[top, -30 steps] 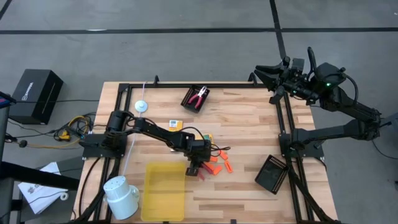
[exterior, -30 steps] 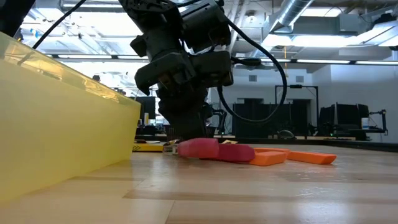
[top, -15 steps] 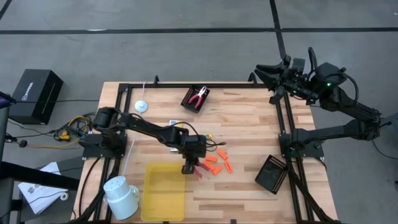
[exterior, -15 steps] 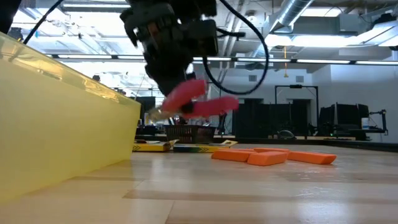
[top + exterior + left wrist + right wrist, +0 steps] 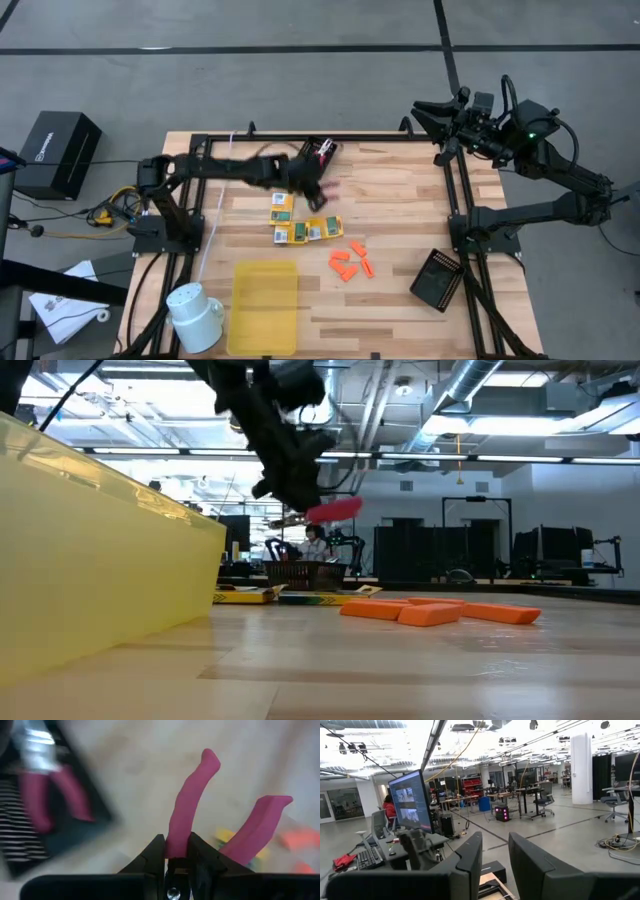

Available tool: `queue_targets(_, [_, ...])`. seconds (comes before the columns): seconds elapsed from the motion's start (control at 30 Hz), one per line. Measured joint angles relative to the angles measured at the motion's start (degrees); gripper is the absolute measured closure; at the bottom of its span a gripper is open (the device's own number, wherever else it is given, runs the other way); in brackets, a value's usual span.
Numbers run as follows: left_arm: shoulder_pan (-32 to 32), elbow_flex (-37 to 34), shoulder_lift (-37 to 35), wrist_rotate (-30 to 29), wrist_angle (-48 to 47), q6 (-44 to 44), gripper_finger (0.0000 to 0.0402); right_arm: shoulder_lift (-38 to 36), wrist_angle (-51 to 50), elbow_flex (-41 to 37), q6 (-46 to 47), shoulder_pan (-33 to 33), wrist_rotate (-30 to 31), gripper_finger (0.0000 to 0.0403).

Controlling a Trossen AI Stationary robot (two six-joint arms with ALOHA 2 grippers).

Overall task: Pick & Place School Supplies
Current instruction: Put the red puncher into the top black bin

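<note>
My left gripper (image 5: pixel 311 182) hangs above the table close to the black basket (image 5: pixel 316 157) near the far edge, shut on a pink-handled scissor-like tool (image 5: pixel 197 805); in the low view the tool (image 5: pixel 334 508) is in the air. The basket (image 5: pixel 47 815) holds another pink-handled tool (image 5: pixel 35 802). Yellow-and-green packets (image 5: pixel 308 230) and one more (image 5: pixel 282 201) lie flat on the wood below and in front of the gripper. Orange pieces (image 5: pixel 349 265) lie in a cluster toward the near edge. My right gripper (image 5: pixel 495 862) is open, parked beyond the table's far right corner (image 5: pixel 428 115). My left gripper pinches one pink handle of the tool near its pivot end (image 5: pixel 178 837) between its two fingers. That handle runs forward along the fingers, and the second handle (image 5: pixel 257 822) splays off to one side. The tool is lifted clear of the table.
A yellow tray (image 5: pixel 265 305) sits at the near edge, with a white mug (image 5: pixel 195 315) to its left. A small white disc (image 5: pixel 228 171) lies near the far left. A second black basket (image 5: pixel 437 280) stands at the near right. Bare wood lies right of the orange pieces.
My left gripper has lifted the pink-handled tool off the table beside the orange pieces and swung it up and toward the far edge, to the black basket. The orange pieces and the packets have stayed where they were.
</note>
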Motion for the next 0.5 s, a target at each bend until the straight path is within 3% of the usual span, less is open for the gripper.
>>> queue_targets(0.23, [10.76,-0.02,0.00,0.87,5.75,-1.04,0.0354,0.00,-0.08,0.00,0.53,0.00,0.00,0.0315])
queue_targets(0.5, [15.05,0.00,0.17,2.04,10.61,-2.98,0.0354,0.00,-0.09,0.00,0.33,0.00,0.00,0.0315])
